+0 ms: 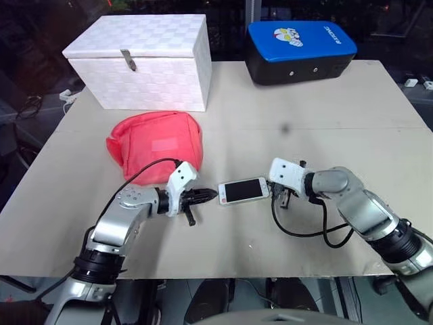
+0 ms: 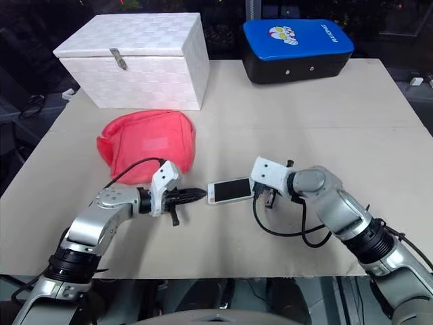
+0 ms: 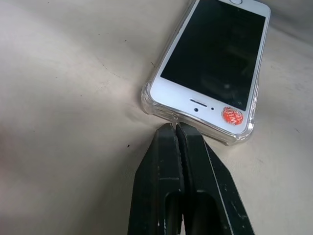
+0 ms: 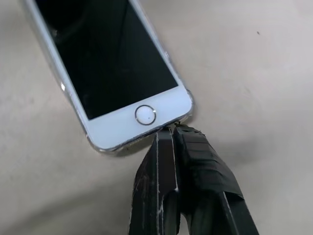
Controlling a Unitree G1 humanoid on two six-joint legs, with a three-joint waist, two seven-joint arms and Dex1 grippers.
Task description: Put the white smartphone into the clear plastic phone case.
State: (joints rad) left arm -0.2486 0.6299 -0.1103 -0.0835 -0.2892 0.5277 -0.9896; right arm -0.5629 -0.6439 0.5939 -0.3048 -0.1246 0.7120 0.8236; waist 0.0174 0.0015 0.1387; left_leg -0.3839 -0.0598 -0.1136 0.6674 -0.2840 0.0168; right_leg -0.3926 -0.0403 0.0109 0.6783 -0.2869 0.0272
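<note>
The white smartphone (image 1: 243, 190) lies flat and screen up on the table, between my two grippers. The clear plastic phone case (image 3: 237, 139) shows as a transparent rim wrapped around the phone's earpiece end, and the rim also runs along the home-button end (image 4: 189, 105). My left gripper (image 3: 175, 125) is shut, its tips against the case's edge at the earpiece end. My right gripper (image 4: 171, 129) is shut too, with its tips touching the end by the home button. Neither gripper holds anything.
A red fabric pouch (image 1: 157, 145) lies just behind my left gripper. A white lidded box (image 1: 145, 61) stands at the back left and a blue-topped black case (image 1: 298, 49) at the back right. The beige table (image 1: 338, 128) ends close in front of my arms.
</note>
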